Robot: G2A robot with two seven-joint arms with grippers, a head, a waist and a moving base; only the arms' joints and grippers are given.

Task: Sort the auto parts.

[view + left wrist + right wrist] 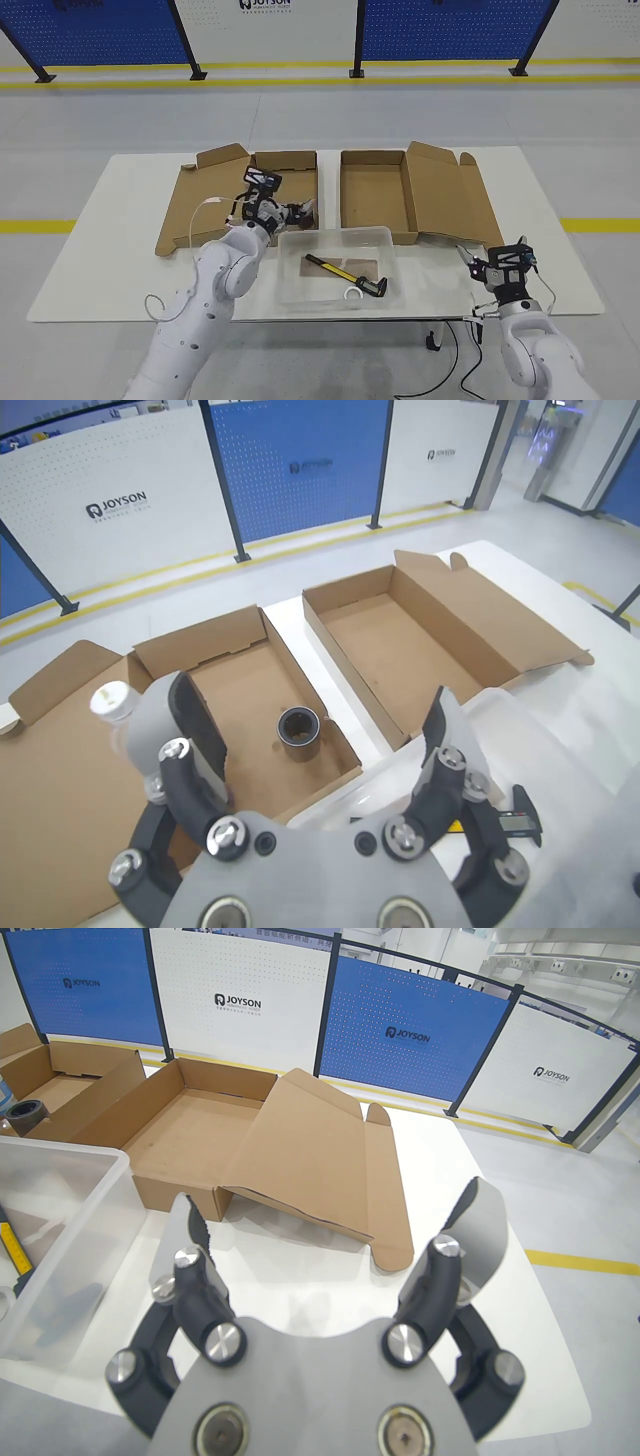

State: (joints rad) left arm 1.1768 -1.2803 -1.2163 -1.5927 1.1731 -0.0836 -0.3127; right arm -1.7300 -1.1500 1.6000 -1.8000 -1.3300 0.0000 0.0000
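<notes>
Beyond the gaping, empty left claw (311, 694), a black sleeve (298, 732) stands in a box (200, 646).

Blue and white pegboard panels (100, 30) stand behind yellow lines (300, 82) on a pale grey floor (400, 115).

Your white rectangular table (100, 250) bears a left brown cardboard box (195, 215), right brown cardboard box (375, 200), clear plastic bin (370, 240).

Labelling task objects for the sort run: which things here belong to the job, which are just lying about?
Job: black cylindrical sleeve in left cardboard box; digital caliper, white ring in clear bin; right cardboard box; white-capped bottle, probably.
Lying about: pegboard barriers; yellow floor tape.
</notes>
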